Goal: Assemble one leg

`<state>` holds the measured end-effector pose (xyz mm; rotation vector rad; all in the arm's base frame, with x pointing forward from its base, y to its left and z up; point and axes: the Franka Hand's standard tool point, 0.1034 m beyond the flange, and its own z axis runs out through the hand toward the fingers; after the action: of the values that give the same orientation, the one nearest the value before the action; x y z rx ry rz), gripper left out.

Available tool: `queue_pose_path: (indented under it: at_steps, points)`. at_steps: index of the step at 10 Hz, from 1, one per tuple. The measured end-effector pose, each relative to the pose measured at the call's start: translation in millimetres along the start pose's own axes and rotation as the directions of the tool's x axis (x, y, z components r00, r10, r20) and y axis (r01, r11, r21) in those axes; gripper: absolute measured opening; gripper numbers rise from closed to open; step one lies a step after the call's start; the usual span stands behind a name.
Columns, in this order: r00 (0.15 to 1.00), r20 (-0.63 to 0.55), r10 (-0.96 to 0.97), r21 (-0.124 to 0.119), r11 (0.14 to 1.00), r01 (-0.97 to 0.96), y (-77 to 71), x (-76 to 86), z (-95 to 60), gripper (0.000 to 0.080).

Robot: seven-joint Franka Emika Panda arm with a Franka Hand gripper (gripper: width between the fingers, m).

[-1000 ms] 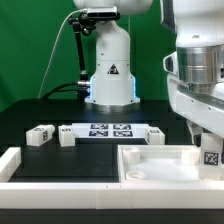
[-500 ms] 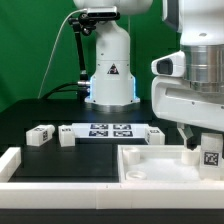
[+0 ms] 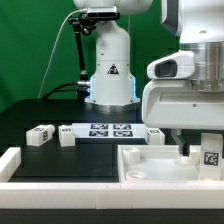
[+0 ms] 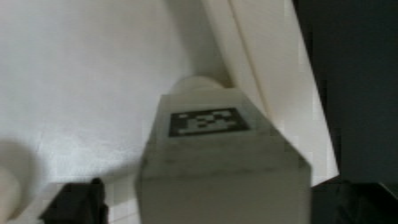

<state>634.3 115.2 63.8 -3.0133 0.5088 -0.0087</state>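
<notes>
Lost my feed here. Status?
Gripper down over tray-like part, jaws astride the leg; closure unclear. Leg lies against tray wall. Nothing in the way.

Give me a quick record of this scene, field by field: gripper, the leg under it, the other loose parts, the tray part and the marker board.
gripper: low over the tray part's right end in the exterior view, fingertips hidden
leg: tagged block, between the fingers
other legs: on the black table
tray part: white, raised corners
marker board: flat on table
</notes>
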Motion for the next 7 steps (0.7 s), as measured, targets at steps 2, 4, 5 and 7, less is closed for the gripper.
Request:
queue_pose_path:
  at_steps: [2, 4, 5, 7]
  points:
    - [0.995, 0.000, -0.104, -0.001, 0.995, 0.104, 4.2, 2.2, -0.1, 0.0649]
    - [0.995, 0.000, -0.103, -0.001, 0.995, 0.103, 4.5, 2.2, 0.3, 0.0527]
    - [0.995, 0.000, -0.103, -0.001, 0.995, 0.103, 4.7, 2.2, 0.4, 0.0389]
    - [0.996, 0.000, -0.087, -0.001, 0.996, 0.087, 4.7, 2.2, 0.5, 0.0287]
